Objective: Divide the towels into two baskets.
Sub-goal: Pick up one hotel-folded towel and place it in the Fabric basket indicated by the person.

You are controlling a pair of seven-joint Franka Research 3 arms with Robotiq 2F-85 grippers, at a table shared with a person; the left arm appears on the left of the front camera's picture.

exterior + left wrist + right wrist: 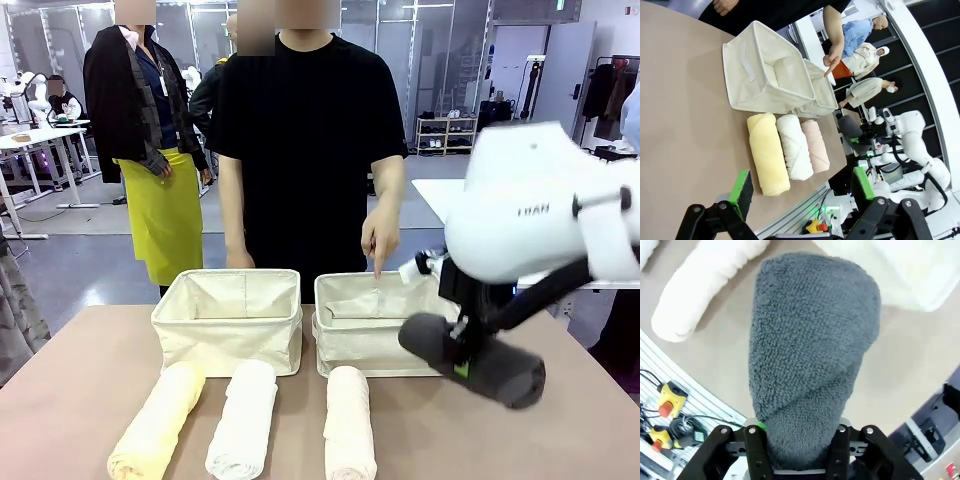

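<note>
The right gripper point(462, 360) is clamped on the grey towel point(500, 372), holding it above the table beside the right basket point(350, 345). The person's hand point(380, 238) points into that basket, probably marking where it goes. The left gripper point(802, 187) hangs wide open and empty.

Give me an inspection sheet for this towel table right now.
Surface: brown table, no spills seen.
Job's things: left basket and right basket side by side, both look empty; yellow towel, white towel and pink towel in a row before them; grey towel held above the table.
Clutter: nothing seen.
Tools: left tool open, holding nothing; right tool shut on grey towel.
Cables: cables by stop buttons beyond the table edge.
Surroundings: a person's hand points into right basket; people behind.
</note>
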